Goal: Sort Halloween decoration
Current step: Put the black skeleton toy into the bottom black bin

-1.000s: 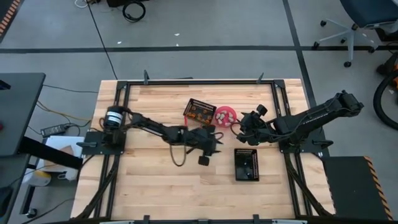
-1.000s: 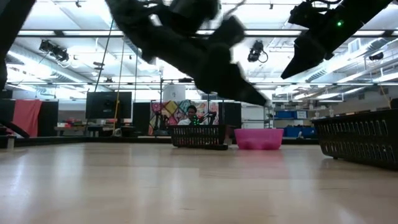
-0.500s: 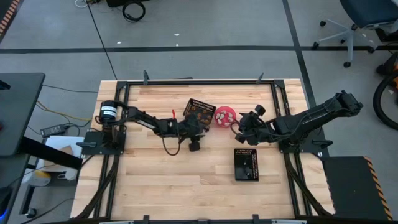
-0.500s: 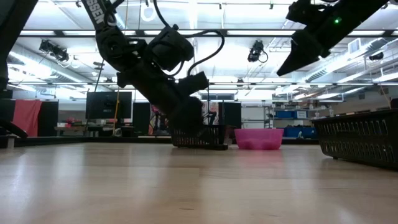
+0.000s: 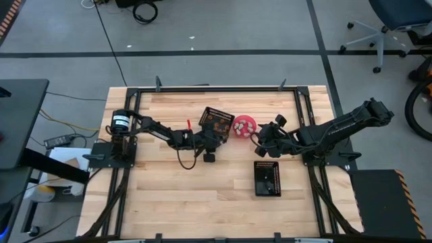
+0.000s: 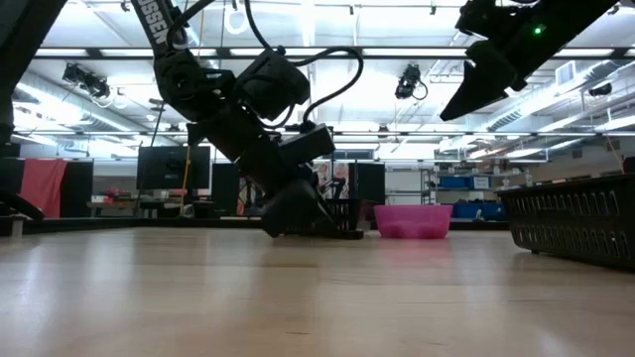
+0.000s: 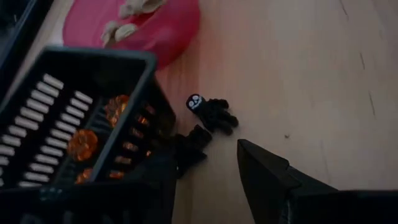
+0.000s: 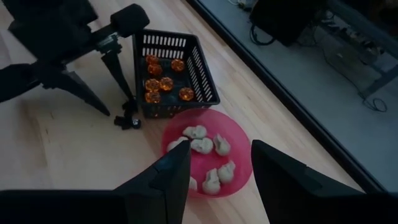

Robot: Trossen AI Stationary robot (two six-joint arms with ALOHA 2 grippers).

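Note:
A black mesh basket (image 5: 217, 121) holding several orange trinkets (image 7: 83, 144) stands at the table's far middle. To its right stands a pink bowl (image 5: 244, 125) with several pale trinkets (image 8: 202, 146). Two black trinkets (image 7: 212, 112) lie on the wood at the basket's near corner by the bowl, also visible as black trinkets (image 8: 127, 120) in the right wrist view. My left gripper (image 7: 208, 163) is open and low over the table, with one black trinket (image 7: 190, 148) just ahead between its fingers. My right gripper (image 8: 221, 149) hangs open, raised above the bowl's near right side.
A second black mesh basket (image 5: 267, 179) stands nearer the table's front, right of centre, below the right arm. A dark metal frame (image 5: 202, 88) runs along the table's edges. Bare wood lies to the near left.
My left gripper has gone from the table's middle toward the far edge and a little left, sinking and tipping further down until its fingers stand low at the basket's near corner by the black trinkets. It stays open. The right arm has kept still.

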